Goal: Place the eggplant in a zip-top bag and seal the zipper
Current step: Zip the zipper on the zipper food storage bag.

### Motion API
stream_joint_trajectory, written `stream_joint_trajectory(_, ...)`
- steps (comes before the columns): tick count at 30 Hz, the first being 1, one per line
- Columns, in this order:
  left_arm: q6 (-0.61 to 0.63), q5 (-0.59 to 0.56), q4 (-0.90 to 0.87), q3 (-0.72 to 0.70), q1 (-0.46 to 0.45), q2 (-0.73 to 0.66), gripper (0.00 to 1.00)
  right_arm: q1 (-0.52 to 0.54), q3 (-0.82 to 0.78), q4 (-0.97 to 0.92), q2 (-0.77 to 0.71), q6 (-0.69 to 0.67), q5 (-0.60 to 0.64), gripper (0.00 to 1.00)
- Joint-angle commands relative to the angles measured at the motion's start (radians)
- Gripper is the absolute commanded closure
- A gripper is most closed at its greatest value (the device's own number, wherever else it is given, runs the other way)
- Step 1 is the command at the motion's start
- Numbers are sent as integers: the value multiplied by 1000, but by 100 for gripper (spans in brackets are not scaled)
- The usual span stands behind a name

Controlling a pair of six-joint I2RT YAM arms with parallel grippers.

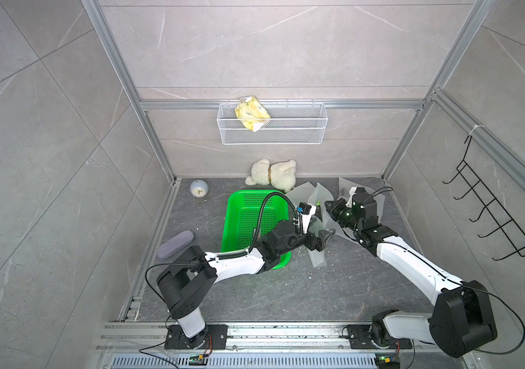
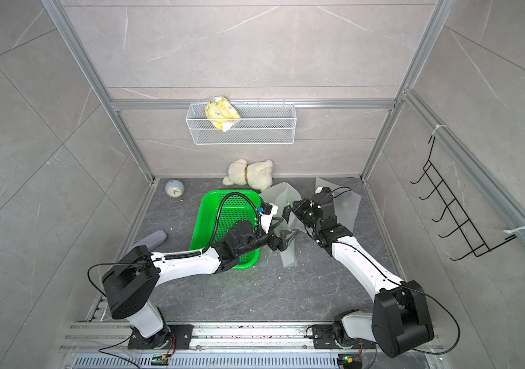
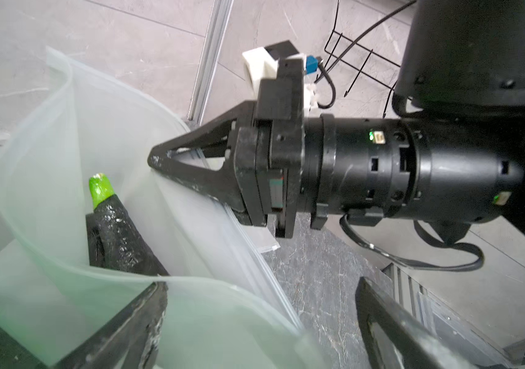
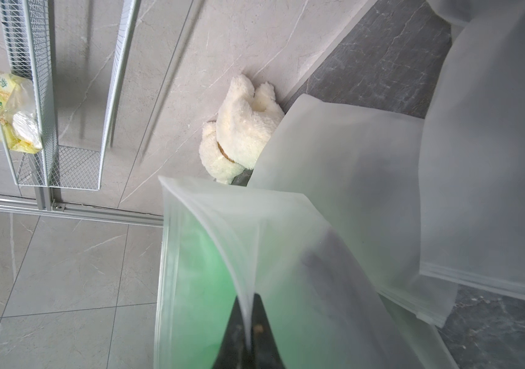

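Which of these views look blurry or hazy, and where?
Right wrist view: the zip-top bag near the lens is blurred, the eggplant only a dark smear behind frosted plastic. Left wrist view: eggplant crisp, near bag rim soft. Both top views: sharp, evenly lit.

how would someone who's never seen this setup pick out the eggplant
Find the green basket on the dark floor; beside it, toward the right arm, the right gripper pinches the rim of an open frosted zip-top bag. Inside stands the eggplant: dark and glossy, tipped with a bright green stem, unlike the pale bags around it.
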Motion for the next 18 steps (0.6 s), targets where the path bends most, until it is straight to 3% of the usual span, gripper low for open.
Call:
stream_joint_trajectory(1,60,-21,-30,35,-27,21,11,6,-12,50,11,40,1,100)
stream_joint_trajectory(5,122,-65,-38,27,-47,37,16,6,-13,57,14,53,-2,100)
stream_joint_trajectory(13,133,-128,72,-31,-51,45,27,5,-24,72,20,68,-13,100)
stream_joint_trajectory(18,145,-181,90,-43,-49,30,43,6,-31,79,18,65,-19,100)
